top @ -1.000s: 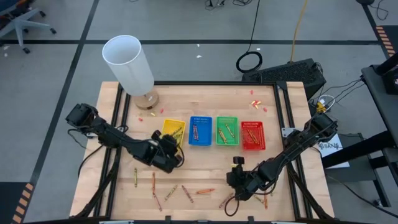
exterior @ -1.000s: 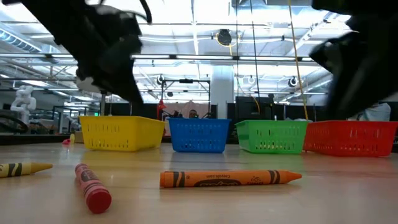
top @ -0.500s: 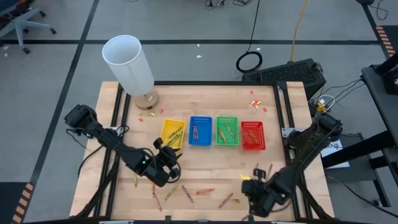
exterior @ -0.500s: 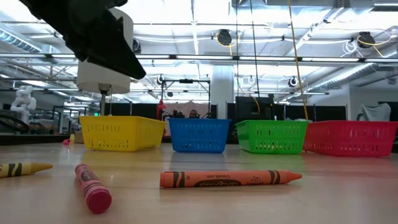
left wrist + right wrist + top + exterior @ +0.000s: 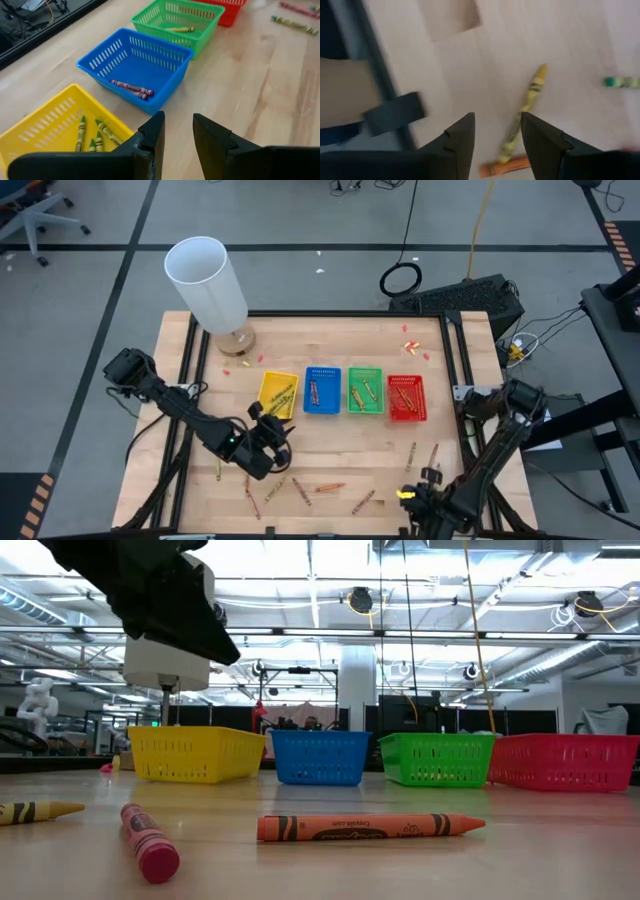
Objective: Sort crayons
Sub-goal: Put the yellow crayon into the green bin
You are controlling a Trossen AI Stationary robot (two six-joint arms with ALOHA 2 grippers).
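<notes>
Table [image 5: 330,340]: wooden top carrying four trays in a row across its middle, namely yellow tray [image 5: 278,393], blue tray [image 5: 322,391], green tray [image 5: 365,391] and red tray [image 5: 406,397]; a white cylinder [image 5: 206,283] stands at the far left corner.
Crayons, sorted: high view shows sticks in all four trays; left wrist view resolves several yellow-green ones in the yellow tray [image 5: 50,125], two reddish ones in the blue tray [image 5: 135,62], one yellow in the green tray [image 5: 177,17].
Crayons, loose [image 5: 330,488]: scattered along the near edge, between the two grippers; two more lie near the right edge.
Low view: an orange crayon [image 5: 370,827] lying flat, a red crayon [image 5: 148,842] end-on, a yellow crayon [image 5: 35,810] at the left.
Left gripper [image 5: 268,435]: over the table just near of the yellow tray; fingers [image 5: 152,135] a narrow gap apart, nothing between them.
Right gripper [image 5: 422,498]: at the near right corner; fingers [image 5: 462,137] parted, empty, above a yellow crayon [image 5: 525,112] and an orange one [image 5: 505,167], seen only in the right wrist view.
</notes>
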